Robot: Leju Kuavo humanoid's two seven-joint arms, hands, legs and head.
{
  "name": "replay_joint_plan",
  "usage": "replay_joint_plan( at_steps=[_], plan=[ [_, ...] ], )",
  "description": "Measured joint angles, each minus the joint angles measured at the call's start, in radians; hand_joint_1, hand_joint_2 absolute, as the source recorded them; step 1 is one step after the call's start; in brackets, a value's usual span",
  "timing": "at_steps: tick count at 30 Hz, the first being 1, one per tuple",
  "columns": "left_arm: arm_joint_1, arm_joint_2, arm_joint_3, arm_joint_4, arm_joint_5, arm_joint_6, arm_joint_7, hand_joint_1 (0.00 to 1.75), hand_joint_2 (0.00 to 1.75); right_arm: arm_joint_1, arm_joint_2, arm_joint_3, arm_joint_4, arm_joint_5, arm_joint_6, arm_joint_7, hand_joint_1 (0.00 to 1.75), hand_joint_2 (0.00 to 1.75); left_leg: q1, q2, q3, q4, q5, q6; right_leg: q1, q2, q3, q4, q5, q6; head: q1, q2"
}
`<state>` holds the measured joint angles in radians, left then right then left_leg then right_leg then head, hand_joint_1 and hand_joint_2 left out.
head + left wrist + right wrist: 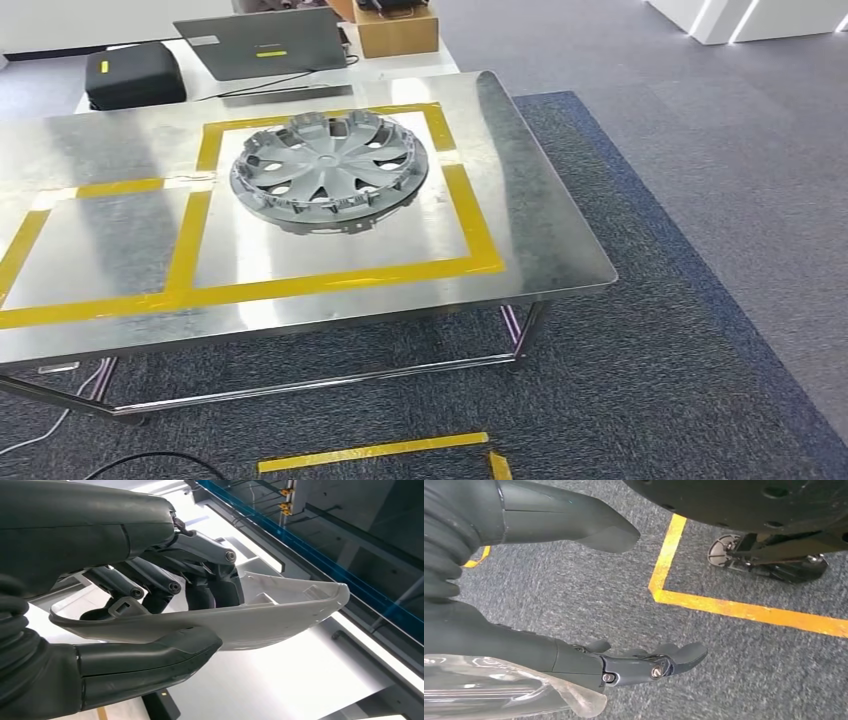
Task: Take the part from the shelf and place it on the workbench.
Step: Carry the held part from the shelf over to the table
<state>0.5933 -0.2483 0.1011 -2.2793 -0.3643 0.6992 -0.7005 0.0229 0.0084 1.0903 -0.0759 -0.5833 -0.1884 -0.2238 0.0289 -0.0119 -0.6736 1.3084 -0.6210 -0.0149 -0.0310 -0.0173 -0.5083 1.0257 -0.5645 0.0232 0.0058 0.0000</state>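
Grey plastic part (260,622) is sitting gripped in the left hand (165,610); the right hand (574,605) is hanging open over carpet (589,605).

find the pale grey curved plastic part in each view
Head view: not in it.
Left wrist view: centre of the picture, the pale grey curved plastic part gripped by the left hand, thumb on its outer face, fingers inside.
Right wrist view: not in it.
Shared landmark: yellow floor tape, in the head and right wrist views.

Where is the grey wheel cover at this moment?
In the head view, the grey wheel cover lies on the metal workbench, inside the right yellow-taped square, in front of the laptop.
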Motion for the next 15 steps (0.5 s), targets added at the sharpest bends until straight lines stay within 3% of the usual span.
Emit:
replay_joint_plan(
  at_steps=[2,4,6,8,9,11,13,14,15],
  plan=[
    [0.000,0.000,0.000,0.000,0.000,0.000,0.000,1.75,1.75,0.000,0.000,0.000,0.000,0.000,0.000,0.000,0.00,1.75,-0.010,0.006,0.027,-0.098,0.088,0.019,0.005,-0.007,0.018,-0.001,-0.013,-0.001,0.000,0.000],
    [0.000,0.000,0.000,0.000,0.000,0.000,0.000,1.75,1.75,-0.001,0.000,0.000,0.000,0.000,0.000,-0.001,0.00,1.75,-0.023,0.025,0.067,-0.198,0.132,0.037,0.009,-0.015,0.027,-0.003,-0.026,0.004,0.000,0.000],
    [-0.001,0.001,0.000,0.000,0.001,0.000,0.000,1.75,1.75,-0.003,0.000,0.000,0.000,0.001,0.001,-0.001,0.00,1.75,-0.033,0.034,0.084,-0.234,0.117,0.042,0.010,-0.027,0.029,-0.009,-0.034,0.015,-0.001,0.000],
    [0.001,0.002,0.000,0.000,0.002,0.000,0.000,1.75,1.75,-0.005,0.000,0.000,0.000,0.002,0.002,-0.001,0.00,1.75,-0.032,0.024,0.092,-0.254,0.111,0.043,0.009,-0.036,0.039,-0.018,-0.039,0.026,-0.001,0.000],
    [0.001,0.002,0.001,-0.001,0.003,0.000,0.000,1.75,1.75,-0.007,-0.001,0.000,0.000,0.002,0.002,-0.002,0.00,1.75,-0.029,0.017,0.098,-0.263,0.112,0.046,0.009,-0.029,0.041,-0.013,-0.046,0.031,0.000,0.000],
    [0.000,0.002,0.001,-0.001,0.003,0.000,0.000,1.75,1.75,-0.009,-0.002,0.000,0.000,0.002,0.002,-0.003,0.00,1.75,-0.024,0.008,0.113,-0.278,0.113,0.054,0.009,-0.001,0.005,0.062,-0.085,0.035,0.004,0.000],
    [-0.001,0.003,0.002,0.000,0.004,0.000,0.000,1.75,1.75,-0.007,-0.002,0.000,0.000,0.001,0.002,-0.003,0.00,1.75,-0.026,0.000,0.121,-0.280,0.105,0.061,0.010,0.014,-0.084,0.199,-0.131,0.036,0.007,0.000],
    [-0.001,0.003,0.002,0.000,0.004,0.000,0.000,1.75,1.75,-0.005,-0.002,0.000,0.000,0.001,0.002,-0.003,0.00,1.75,-0.027,-0.006,0.127,-0.279,0.100,0.063,0.010,0.015,-0.123,0.246,-0.132,0.037,0.007,0.000],
    [-0.001,0.003,0.002,0.000,0.004,0.000,0.000,1.75,1.75,-0.003,-0.002,0.000,0.000,0.000,0.002,-0.003,0.00,1.75,-0.029,-0.013,0.134,-0.279,0.094,0.064,0.010,0.016,-0.148,0.259,-0.111,0.036,0.007,0.000]
  ],
)
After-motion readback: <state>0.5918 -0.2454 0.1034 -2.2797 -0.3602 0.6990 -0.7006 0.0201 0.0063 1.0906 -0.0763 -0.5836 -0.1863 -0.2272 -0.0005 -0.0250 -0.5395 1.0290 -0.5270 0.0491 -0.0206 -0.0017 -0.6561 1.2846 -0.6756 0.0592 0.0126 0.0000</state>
